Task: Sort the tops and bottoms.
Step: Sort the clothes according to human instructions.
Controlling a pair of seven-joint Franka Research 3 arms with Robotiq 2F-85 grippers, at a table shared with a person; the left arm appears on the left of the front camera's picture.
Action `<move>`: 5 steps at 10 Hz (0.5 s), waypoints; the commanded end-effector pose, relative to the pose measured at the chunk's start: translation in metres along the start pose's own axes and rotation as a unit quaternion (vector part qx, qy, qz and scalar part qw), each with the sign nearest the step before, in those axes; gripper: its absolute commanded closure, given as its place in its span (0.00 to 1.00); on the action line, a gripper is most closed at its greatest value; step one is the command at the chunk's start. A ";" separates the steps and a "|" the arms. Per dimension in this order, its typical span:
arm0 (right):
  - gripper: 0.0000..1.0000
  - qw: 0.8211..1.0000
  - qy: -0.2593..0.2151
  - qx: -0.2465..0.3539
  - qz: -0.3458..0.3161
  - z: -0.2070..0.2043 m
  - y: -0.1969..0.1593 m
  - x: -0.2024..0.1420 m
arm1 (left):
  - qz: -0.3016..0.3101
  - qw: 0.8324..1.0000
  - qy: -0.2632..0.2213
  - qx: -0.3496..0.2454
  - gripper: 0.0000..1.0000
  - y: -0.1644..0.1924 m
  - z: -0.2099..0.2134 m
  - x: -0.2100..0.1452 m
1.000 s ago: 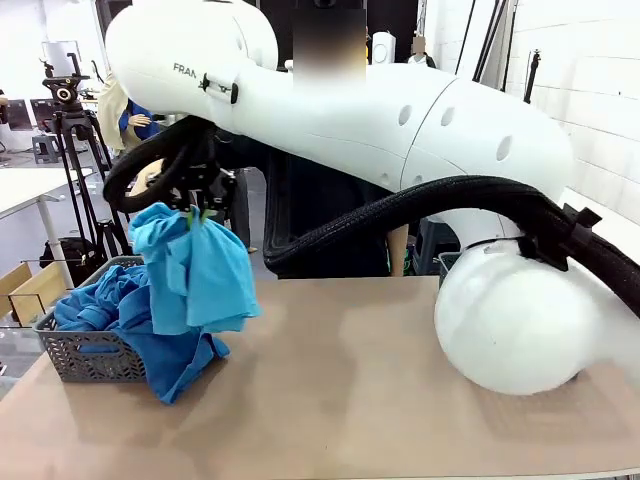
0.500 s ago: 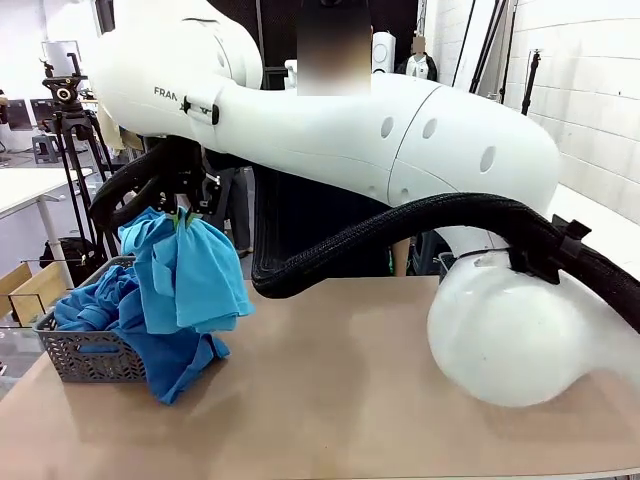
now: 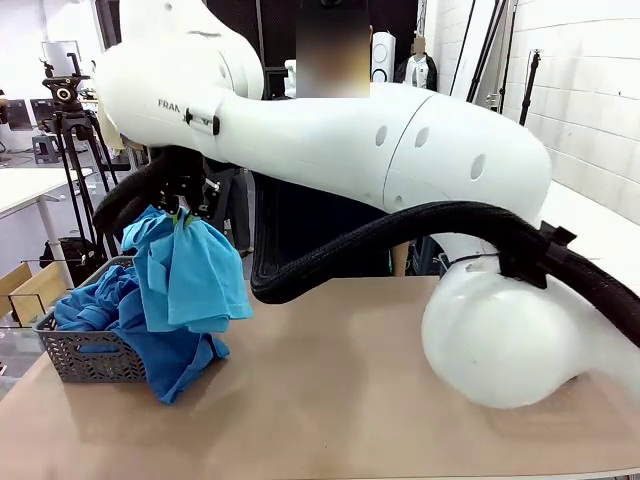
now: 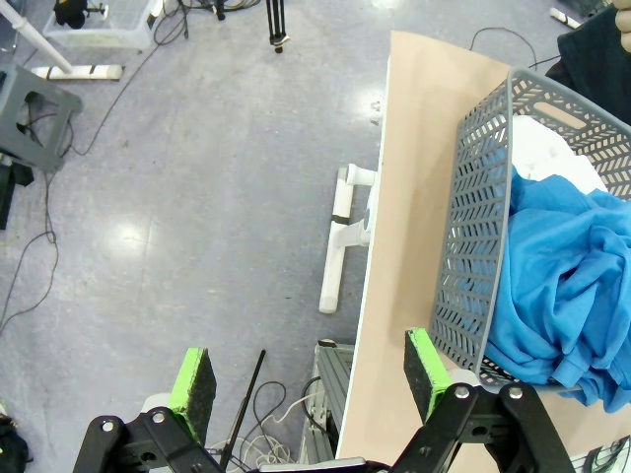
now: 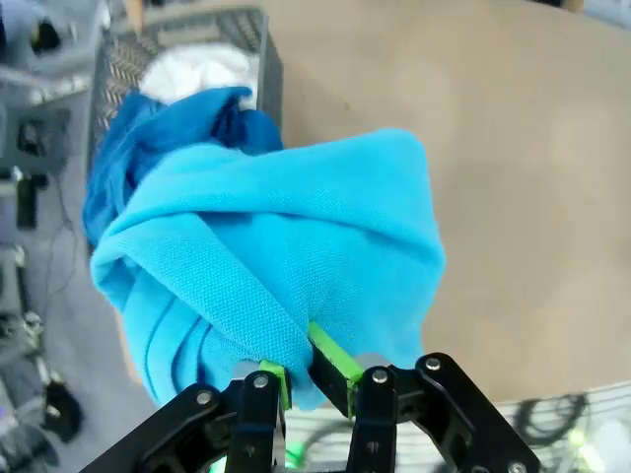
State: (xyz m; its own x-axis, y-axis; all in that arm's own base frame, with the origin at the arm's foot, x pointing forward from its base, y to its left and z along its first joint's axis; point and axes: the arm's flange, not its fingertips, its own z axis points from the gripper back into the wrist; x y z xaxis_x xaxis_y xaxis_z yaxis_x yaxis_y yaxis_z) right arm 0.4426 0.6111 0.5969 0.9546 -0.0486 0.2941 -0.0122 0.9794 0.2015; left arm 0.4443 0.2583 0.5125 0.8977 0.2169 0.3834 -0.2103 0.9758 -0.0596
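The light tan rectangular table (image 3: 350, 400) spans the front view, lying below both grippers. The white right arm (image 3: 380, 140) reaches across the middle of it, from the picture's right to a point over its left end. Beyond and to the left of the right gripper stands the grey perforated plastic basket (image 3: 90, 358), filled with a heap of royal-blue soft shirts (image 3: 95, 300) that spills over its near rim onto the table; in the right wrist view a white garment (image 5: 197, 67) lies at the basket's far end.

The sky-blue soft shirt (image 3: 185, 275) hangs bunched from the right gripper (image 3: 180, 212), clear of the table and partly in front of the basket. The right gripper's green pads (image 5: 333, 357) are pinched nearly together on a fold of this shirt's fabric, which drapes away below them.

The left gripper (image 4: 311, 379) stands beside the basket's outer wall, off the table's edge and over the grey floor (image 4: 177, 177). Its jaws are spread wide, with nothing between the green pads (image 4: 191, 378).
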 end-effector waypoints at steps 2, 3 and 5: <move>1.00 0.976 -0.079 0.116 -0.164 0.009 0.069 0.074 | -0.003 1.000 0.000 0.003 0.00 0.002 0.001 -0.001; 1.00 0.965 -0.092 0.157 -0.187 0.009 0.082 0.086 | -0.003 1.000 0.000 0.003 0.00 0.002 0.001 -0.001; 1.00 0.934 -0.079 0.263 -0.231 -0.002 0.106 0.102 | -0.003 1.000 0.000 0.003 0.00 0.002 0.001 -0.001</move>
State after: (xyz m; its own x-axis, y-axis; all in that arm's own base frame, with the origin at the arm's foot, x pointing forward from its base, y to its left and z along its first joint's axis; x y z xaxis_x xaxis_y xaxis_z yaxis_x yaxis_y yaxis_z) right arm 0.4854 0.6267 0.6171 0.8386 -0.4941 0.2294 0.2263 0.6991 0.6782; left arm 0.4443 0.2583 0.5125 0.8978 0.2169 0.3834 -0.2103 0.9758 -0.0596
